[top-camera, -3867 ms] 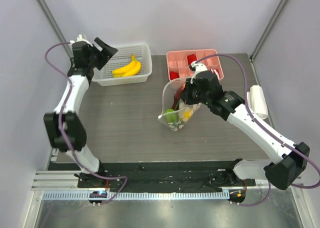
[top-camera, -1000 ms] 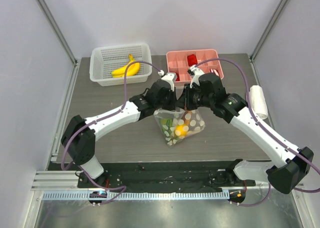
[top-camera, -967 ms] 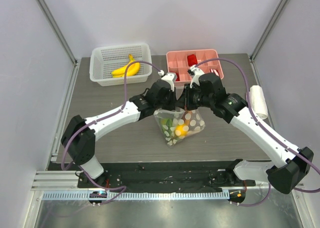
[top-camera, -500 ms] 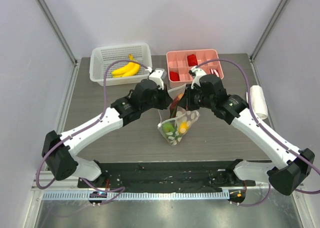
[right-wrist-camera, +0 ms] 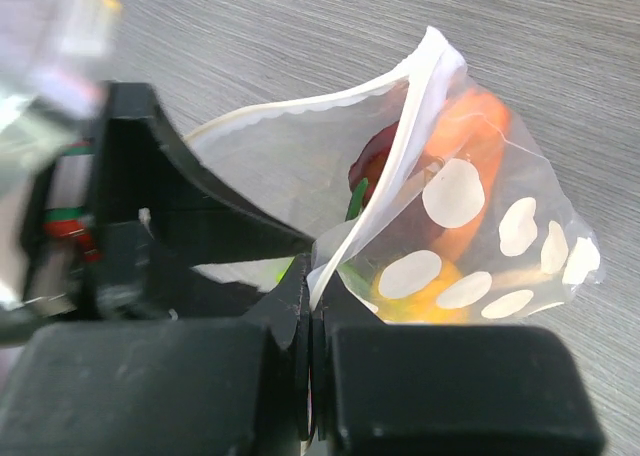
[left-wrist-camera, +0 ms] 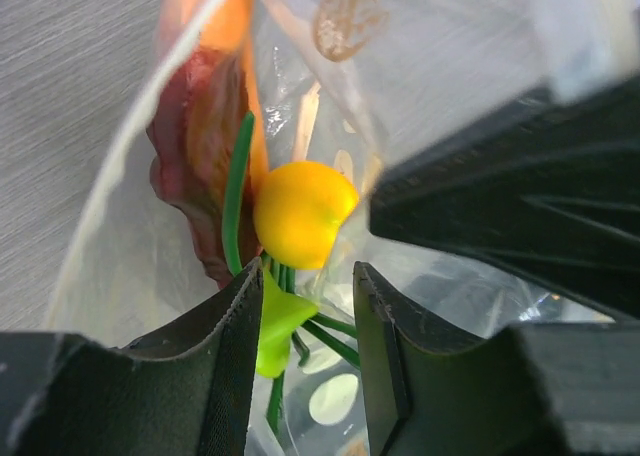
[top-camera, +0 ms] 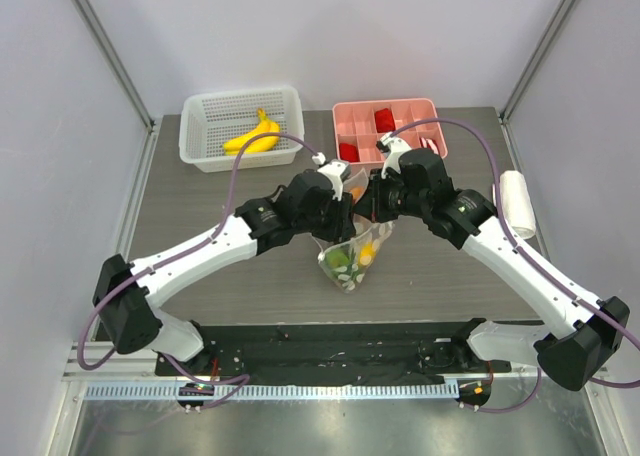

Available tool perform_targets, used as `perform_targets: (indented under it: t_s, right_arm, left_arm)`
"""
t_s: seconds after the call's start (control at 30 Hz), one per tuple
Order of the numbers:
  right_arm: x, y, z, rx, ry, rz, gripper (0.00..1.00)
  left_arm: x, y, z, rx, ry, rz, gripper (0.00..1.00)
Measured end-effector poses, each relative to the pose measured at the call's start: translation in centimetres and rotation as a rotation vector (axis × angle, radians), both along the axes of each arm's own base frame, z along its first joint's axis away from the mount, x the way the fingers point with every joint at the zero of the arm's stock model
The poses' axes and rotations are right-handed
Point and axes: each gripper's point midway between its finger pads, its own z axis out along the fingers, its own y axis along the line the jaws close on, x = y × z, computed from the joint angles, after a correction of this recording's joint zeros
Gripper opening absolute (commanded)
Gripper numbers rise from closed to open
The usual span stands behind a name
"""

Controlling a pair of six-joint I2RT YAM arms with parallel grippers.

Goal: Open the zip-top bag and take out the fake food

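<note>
Bag (top-camera: 350, 258) just in front of tray (top-camera: 385, 126), food (left-wrist-camera: 300, 211) inside. Right tool (right-wrist-camera: 312, 301) clamps the zip rim. Left tool (left-wrist-camera: 305, 346), jaws narrowly apart, sits in the mouth astride green piece (left-wrist-camera: 280, 316). We fear it nips film too, dragging the rim from right's grip.

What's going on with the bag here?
The right gripper is shut on the white zip strip of the zip-top bag, holding it up with its mouth open. The left gripper is inside the mouth, jaws open around a green piece just below a yellow piece. It has not gripped anything yet. Bananas lie in the white basket.
</note>
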Motion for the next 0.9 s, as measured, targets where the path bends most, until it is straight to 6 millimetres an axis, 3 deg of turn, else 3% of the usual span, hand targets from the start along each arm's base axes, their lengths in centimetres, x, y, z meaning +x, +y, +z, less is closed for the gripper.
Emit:
perform_targets:
  t_s: [0.33,0.43,0.57,0.7,0.9]
  right_arm:
    - [-0.2,0.1,0.0,0.004,0.003,0.01,0.01]
    - [0.0,-0.1,0.0,-0.002,0.0,0.001,0.01]
    - [-0.1,0.1,0.0,0.003,0.001,0.011,0.01]
    - [-0.1,0.1,0.0,0.002,0.0,0.013,0.01]
    - [0.0,-0.2,0.2,-0.007,-0.017,0.009,0.01]
  left_arm:
    - [1.4,-0.2,-3.7,0.091,0.023,0.04,0.4]
    - [2.0,0.0,-4.7,0.122,0.018,0.059,0.34]
    - [3.0,-0.1,-5.6,0.146,-0.007,0.085,0.14]
    - [3.7,-0.1,-5.2,0.139,-0.044,0.1,0.01]
    - [3.0,0.3,-1.4,0.091,-0.114,0.083,0.0]
